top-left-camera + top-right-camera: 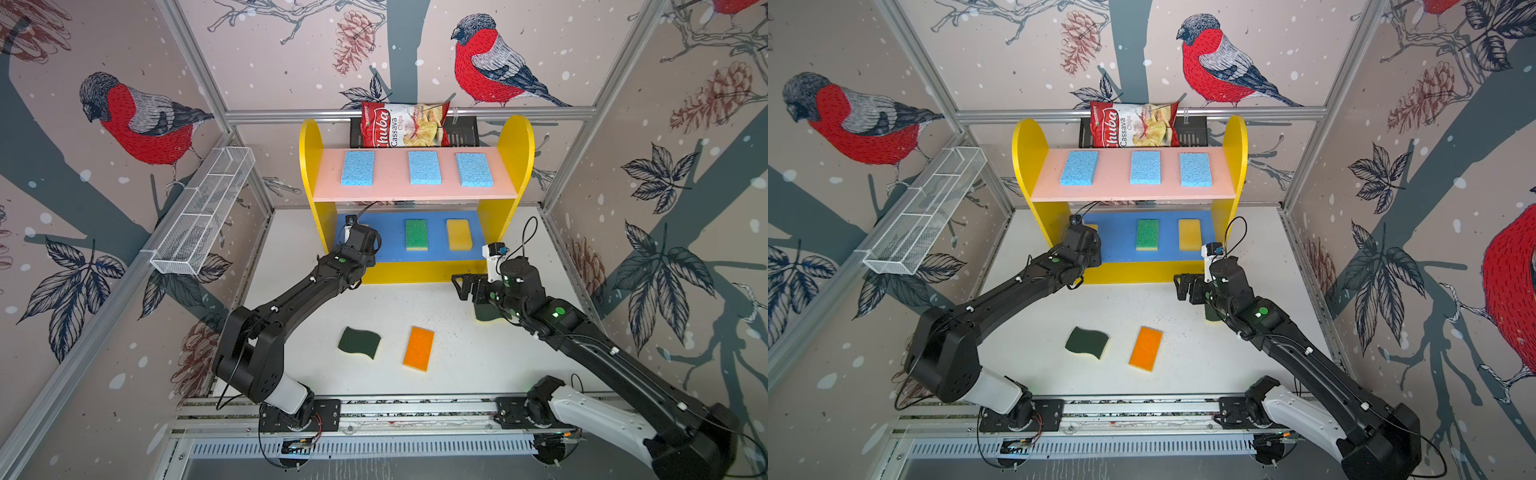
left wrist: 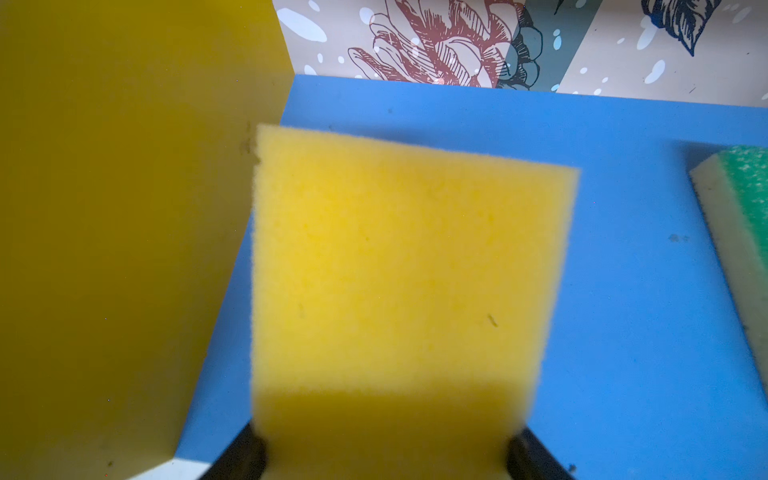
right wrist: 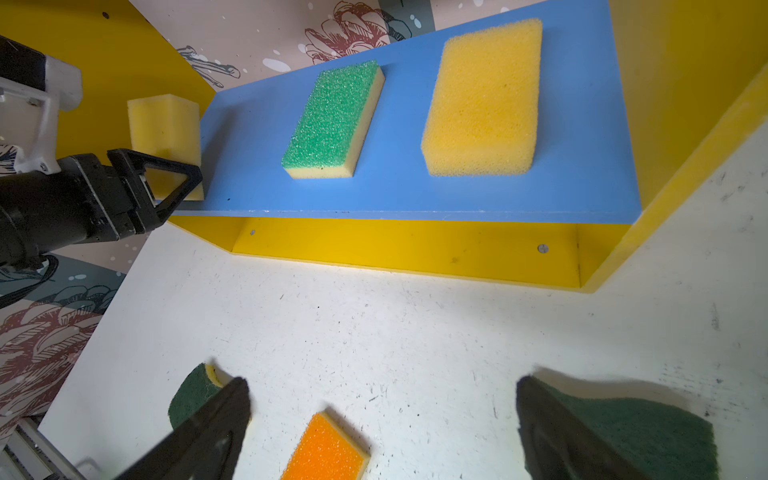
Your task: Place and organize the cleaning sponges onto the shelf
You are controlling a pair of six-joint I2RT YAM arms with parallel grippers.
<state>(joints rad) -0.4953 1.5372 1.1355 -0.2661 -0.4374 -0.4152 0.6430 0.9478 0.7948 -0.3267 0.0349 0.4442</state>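
Bird-print walls [image 1: 291, 54] closed in the white tabletop [image 1: 478, 357], and you had the shelf [image 1: 515, 141] standing in the upper centre of both top views. Your left arm [image 1: 291, 299] extended from the lower left to the left end of the blue board [image 1: 437, 224]. The left jaws were clamped on a yellow sponge [image 2: 407, 270] just beside the shelf's yellow side panel; whether it touched the board could not be told. Your right arm [image 1: 602, 345] extended from the lower right. The right jaws were spread wide with nothing between them, well above the tabletop where a wavy dark-green sponge [image 3: 648, 432] lay.

On the pink board [image 1: 386, 187] lay three light blue sponges [image 1: 358, 168] [image 1: 424, 167] [image 1: 474, 169], spaced in a row. You had a green-topped sponge [image 1: 416, 234] and a second yellow sponge [image 1: 459, 235] flat on the blue board. In the lower centre, a second wavy sponge [image 1: 359, 341] and an orange-topped sponge [image 1: 419, 348] lay near each other, not touching.
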